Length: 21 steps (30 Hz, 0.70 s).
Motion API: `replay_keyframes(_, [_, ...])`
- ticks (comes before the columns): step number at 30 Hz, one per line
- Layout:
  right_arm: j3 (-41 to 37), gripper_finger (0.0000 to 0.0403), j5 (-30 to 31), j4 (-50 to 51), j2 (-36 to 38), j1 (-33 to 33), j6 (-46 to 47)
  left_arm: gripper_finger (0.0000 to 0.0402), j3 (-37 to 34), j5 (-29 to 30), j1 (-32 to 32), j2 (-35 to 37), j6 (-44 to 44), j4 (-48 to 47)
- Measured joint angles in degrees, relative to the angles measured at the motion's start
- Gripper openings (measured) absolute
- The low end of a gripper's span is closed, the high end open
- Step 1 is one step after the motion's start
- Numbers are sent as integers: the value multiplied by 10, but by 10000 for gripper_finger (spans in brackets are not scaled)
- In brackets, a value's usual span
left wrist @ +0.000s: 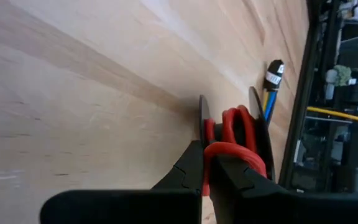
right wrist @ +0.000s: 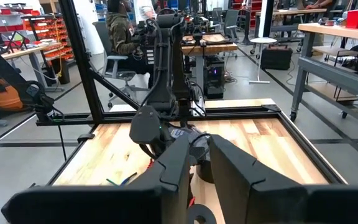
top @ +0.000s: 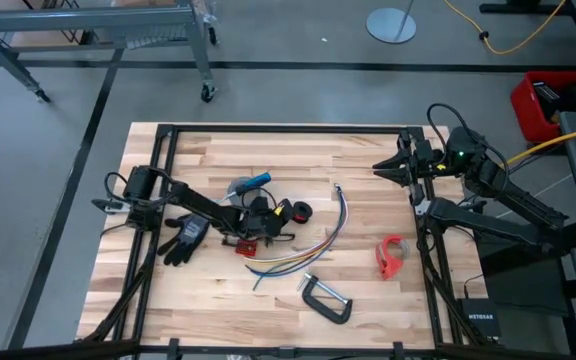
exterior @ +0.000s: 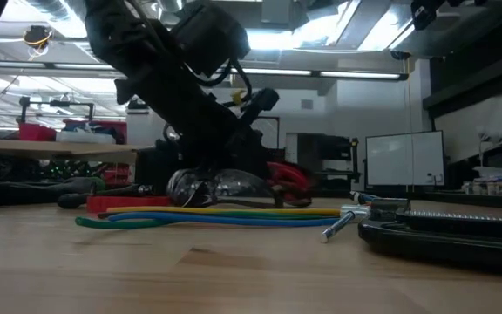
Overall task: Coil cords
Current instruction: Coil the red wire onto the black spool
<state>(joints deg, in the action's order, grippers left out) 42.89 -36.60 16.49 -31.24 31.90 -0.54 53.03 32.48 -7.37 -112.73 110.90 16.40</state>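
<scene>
The small red cord ring with black side discs lies near the table's middle. My left gripper reaches it from the left and is shut on its red cord. The long bundle of yellow, blue and green strands lies on the wood just nearer, stretched out flat. Its black-tipped end shows past the ring. My right gripper hangs raised by the far right frame post. Its fingers stand a narrow gap apart with nothing between them. My left gripper has a loop of the red cord pinched between its two fingertips, at the near side of the ring. The fingers slant down from the table's left. The loop bulges over one finger. The ring stays down at the table.
A black glove and a small red piece lie beside the left arm. A blue-handled tool lies behind it. A red tape dispenser and a metal C-clamp sit nearer on the right. Black frame rails edge the table.
</scene>
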Motion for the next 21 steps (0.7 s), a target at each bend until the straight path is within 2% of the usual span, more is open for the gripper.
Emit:
replay_keyframes(7, [0, 69, 0, 0, 0, 0, 0, 20, -2, -28, 3, -1, -3, 44])
replay_keyframes(12, [0, 69, 0, 2, 0, 0, 0, 42, -3, -33, 2, -4, -48, 91])
replay_keyframes(21, [0, 69, 0, 14, 0, 0, 0, 89, -3, -76, 3, -4, -49, 92])
